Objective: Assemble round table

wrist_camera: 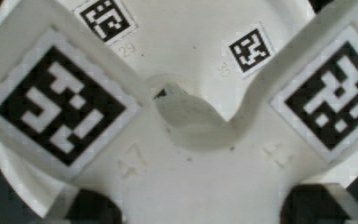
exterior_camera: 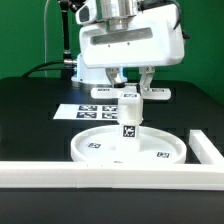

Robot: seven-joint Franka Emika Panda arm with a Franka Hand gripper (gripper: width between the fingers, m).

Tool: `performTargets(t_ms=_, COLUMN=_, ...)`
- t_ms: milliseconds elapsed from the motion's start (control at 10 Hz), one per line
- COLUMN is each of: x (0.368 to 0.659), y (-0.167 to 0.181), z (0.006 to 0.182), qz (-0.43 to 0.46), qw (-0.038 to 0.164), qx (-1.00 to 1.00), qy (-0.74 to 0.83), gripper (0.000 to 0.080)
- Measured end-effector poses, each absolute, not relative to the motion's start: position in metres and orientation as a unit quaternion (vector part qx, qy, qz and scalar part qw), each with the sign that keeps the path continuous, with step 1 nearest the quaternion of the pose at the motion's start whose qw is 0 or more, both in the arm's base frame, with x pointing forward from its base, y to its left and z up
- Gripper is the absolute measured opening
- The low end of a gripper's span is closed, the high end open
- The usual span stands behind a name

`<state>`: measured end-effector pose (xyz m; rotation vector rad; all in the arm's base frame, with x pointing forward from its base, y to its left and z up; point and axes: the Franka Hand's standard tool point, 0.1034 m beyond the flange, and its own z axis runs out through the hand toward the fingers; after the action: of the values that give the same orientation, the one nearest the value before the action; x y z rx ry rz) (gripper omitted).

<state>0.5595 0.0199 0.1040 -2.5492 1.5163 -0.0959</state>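
The wide round disc (exterior_camera: pixel 100 150) lies flat on the black table. The short thick leg (exterior_camera: pixel 129 124) stands upright at its middle, a tag facing the camera. The flat cross-shaped base (exterior_camera: pixel 131 97) sits on top of the leg. My gripper (exterior_camera: pixel 134 86) comes straight down over it, its fingers on either side of the base. In the wrist view the base (wrist_camera: pixel 194 125) fills the picture with its tagged arms spread out. The dark fingertips (wrist_camera: pixel 91 205) press against it from both sides, and the gripper (wrist_camera: pixel 202 207) is shut on it.
The marker board (exterior_camera: pixel 95 109) lies flat behind the disc. The long white border wall (exterior_camera: pixel 90 172) runs along the front, with a side piece (exterior_camera: pixel 207 148) at the exterior view's right. The arm's white base stands behind.
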Motion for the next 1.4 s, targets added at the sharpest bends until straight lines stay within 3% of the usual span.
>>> performTargets(t_ms=700, x=0.56, y=0.037, z=0.104, qz=-0.011, qw=0.106, qx=-0.62, qy=0.777, gripper=0.0443)
performTargets(t_ms=1400, x=0.559, y=0.035, z=0.104, qz=0.005, qw=0.124, qx=-0.432, qy=0.893, gripper=0.0445)
